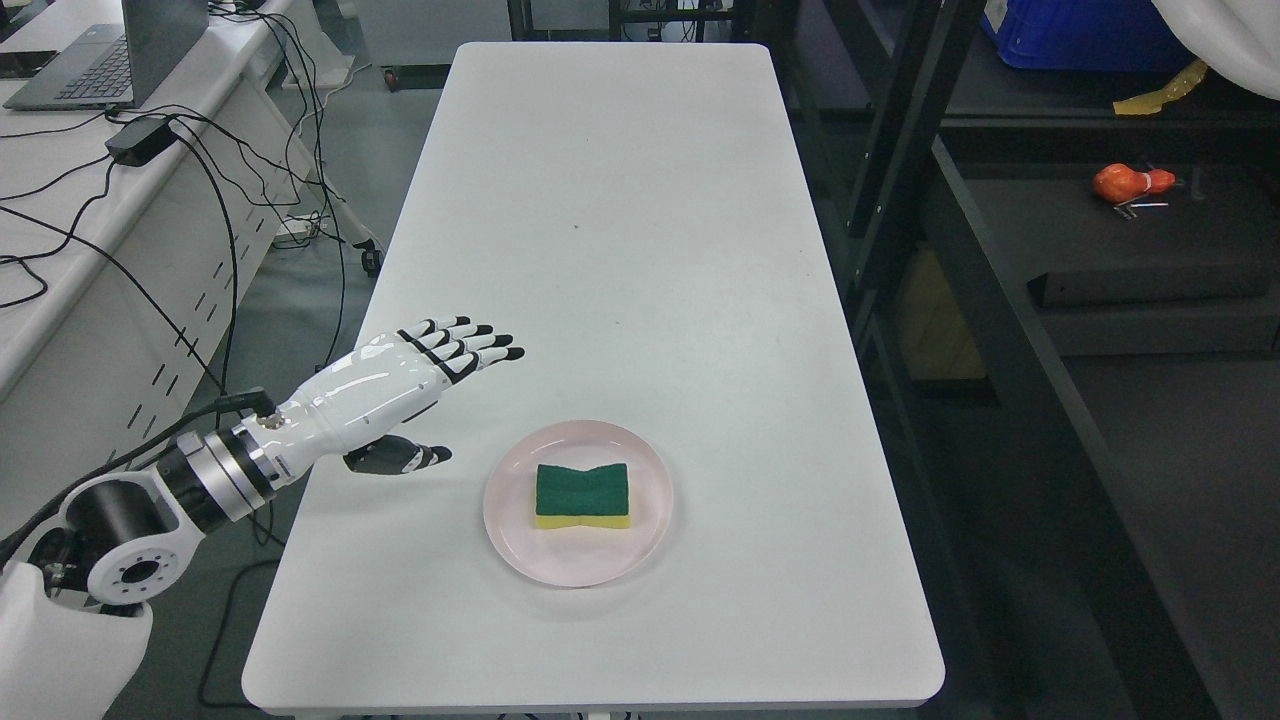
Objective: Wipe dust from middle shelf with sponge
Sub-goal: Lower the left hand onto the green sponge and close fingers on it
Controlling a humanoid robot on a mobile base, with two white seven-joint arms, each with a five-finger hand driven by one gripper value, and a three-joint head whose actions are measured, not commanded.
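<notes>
The robot's left hand [400,385] is reaching in from the lower left over the near left edge of a long white table [620,230], its fingers [470,345] stretched out flat and spread, the thumb hanging below the palm — nothing is being held. Just to the right of the hand, apart from it, a sponge [582,495] is lying green side up with a yellow layer showing along its near edge, resting at the middle of a pale pink plate [640,540] on the near part of the table. The right arm is not showing anywhere in the head view.

Along the right side, a dark shelf unit [1000,330] is standing beside the table — an orange object [1130,184] is sitting on one of its levels and a blue crate [1080,35] is resting higher up. At the far left, a laptop [100,55] and a black power adapter [140,140] with trailing cables are lying on a white desk [60,260].
</notes>
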